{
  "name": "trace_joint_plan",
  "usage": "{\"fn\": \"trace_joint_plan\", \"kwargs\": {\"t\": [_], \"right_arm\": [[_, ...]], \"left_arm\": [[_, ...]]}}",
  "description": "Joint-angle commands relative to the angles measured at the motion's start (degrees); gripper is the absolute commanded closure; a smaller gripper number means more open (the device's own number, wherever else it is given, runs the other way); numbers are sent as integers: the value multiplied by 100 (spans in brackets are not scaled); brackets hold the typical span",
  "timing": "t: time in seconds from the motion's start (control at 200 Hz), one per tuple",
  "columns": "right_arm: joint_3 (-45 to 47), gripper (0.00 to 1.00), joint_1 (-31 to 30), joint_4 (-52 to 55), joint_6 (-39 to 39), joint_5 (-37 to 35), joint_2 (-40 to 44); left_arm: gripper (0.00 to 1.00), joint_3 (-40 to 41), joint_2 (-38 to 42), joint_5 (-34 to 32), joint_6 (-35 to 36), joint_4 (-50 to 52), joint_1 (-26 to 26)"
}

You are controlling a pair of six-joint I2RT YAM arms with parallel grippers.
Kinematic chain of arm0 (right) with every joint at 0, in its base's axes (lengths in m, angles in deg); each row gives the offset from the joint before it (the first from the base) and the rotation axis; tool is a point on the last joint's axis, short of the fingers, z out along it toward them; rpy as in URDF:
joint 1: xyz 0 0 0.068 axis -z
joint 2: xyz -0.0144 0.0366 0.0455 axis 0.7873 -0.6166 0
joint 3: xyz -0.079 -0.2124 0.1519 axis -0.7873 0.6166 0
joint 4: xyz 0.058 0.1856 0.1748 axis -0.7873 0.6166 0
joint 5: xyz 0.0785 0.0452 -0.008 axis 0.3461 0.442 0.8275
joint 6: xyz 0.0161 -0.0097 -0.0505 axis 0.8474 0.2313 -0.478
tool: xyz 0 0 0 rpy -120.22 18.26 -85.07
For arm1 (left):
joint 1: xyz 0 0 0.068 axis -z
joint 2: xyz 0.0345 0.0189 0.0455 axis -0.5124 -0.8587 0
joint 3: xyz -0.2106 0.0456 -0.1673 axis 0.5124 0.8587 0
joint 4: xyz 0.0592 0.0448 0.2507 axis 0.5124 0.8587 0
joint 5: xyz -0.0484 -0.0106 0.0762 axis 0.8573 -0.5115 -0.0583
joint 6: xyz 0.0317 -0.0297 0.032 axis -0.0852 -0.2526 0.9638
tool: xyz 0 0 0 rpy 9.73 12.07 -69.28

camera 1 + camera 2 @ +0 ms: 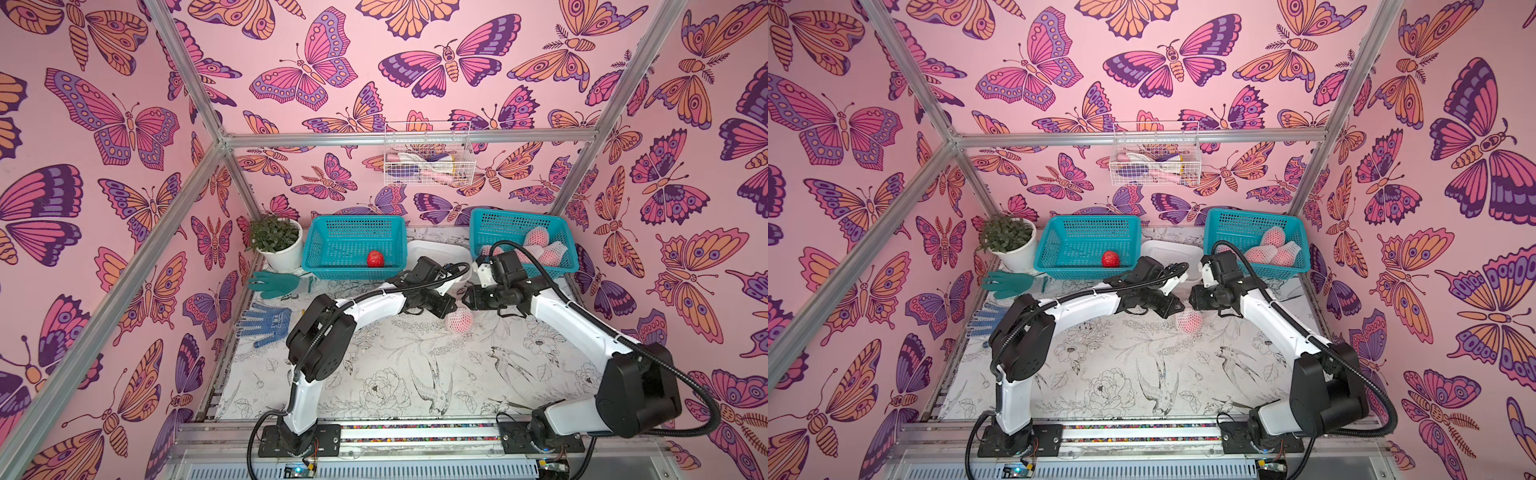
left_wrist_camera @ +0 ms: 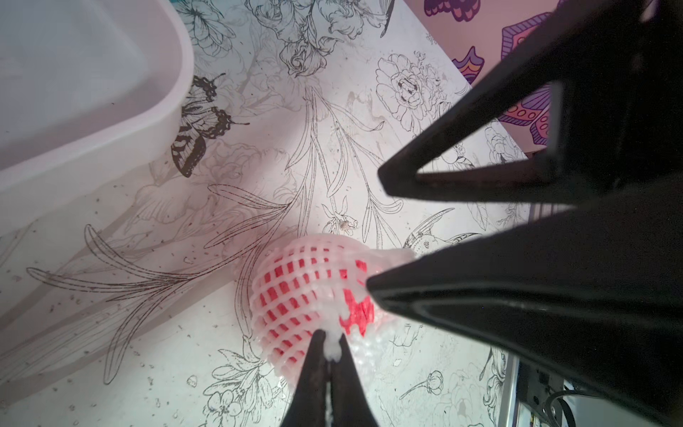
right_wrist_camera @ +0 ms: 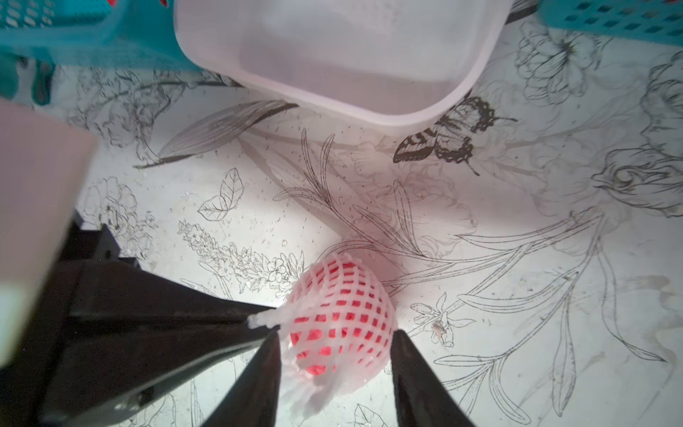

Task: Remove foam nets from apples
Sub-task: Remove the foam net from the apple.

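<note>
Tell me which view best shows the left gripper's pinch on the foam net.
The left wrist view is best. It looks straight down the left gripper, whose fingers are shut on a tuft of the foam net, seen close up. The right wrist view shows the same pinch from the side. In both top views it is too small to judge.

Left gripper (image 2: 330,353): jaws closed, pinching foam net (image 2: 295,281) at tips.
Right gripper (image 3: 335,334): jaws apart, facing left gripper.

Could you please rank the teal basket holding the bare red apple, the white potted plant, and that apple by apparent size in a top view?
1. teal plastic basket
2. white potted plant
3. bare red apple
</note>
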Motion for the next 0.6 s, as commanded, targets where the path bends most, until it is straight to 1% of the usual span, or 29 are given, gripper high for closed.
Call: {"fn": "trace_joint_plan", "kwargs": {"t": [0.0, 0.125, 0.22, 0.271, 0.376, 0.481, 0.596], "right_arm": [[167, 41, 248, -182, -253, 314, 370], [537, 22, 270, -381, -577, 902, 571], [927, 12, 241, -716, -478, 1175, 676], [1155, 9, 199, -962, -424, 1282, 758], [1498, 5, -100, -1399, -617, 1311, 906], [1570, 3, -479, -1476, -1007, 882, 899], [1615, 3, -524, -1739, -1092, 567, 804]], "left_arm": [[100, 107, 144, -105, -206, -24, -119], [100, 324, 392, -99, -534, -130, -293], [100, 530, 507, -1, -694, -329, -385], [100, 570, 509, 20, -715, -337, -411], [100, 598, 525, 100, -785, -336, -448], [100, 585, 563, 157, -811, -352, -457], [100, 537, 543, 285, -830, -389, -448]]}}
